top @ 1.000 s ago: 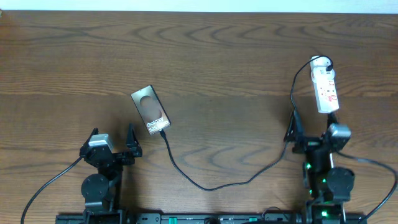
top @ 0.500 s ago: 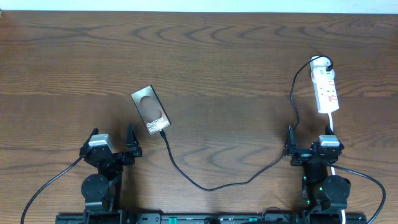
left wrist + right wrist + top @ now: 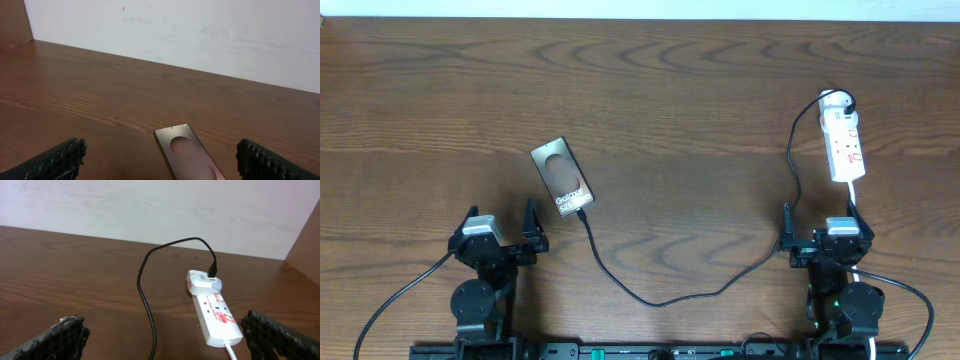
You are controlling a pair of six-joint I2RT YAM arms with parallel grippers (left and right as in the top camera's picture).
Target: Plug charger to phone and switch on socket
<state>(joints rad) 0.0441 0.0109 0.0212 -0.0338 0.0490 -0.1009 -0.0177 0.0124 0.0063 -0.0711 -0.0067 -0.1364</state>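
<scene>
The left pincer (image 3: 501, 214) is seen released, jaws wide and empty, at the near edge of the surface (image 3: 700, 90). The right pincer (image 3: 820, 218) is also spread, and nothing is grasped. Just beyond the left one the phone (image 3: 562, 177) is laid flat, its long axis slanted from far-left to near-right. "Galaxy" can be read at its near end, which is touched by the charger (image 3: 650, 298). The socket (image 3: 844, 145) is laid toward the right edge, lengthwise far to near, round plug farthest. Its red print cannot be read.

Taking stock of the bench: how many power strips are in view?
1: the socket lies at far right, the charger plugged into its far end. None seems hidden.
</scene>
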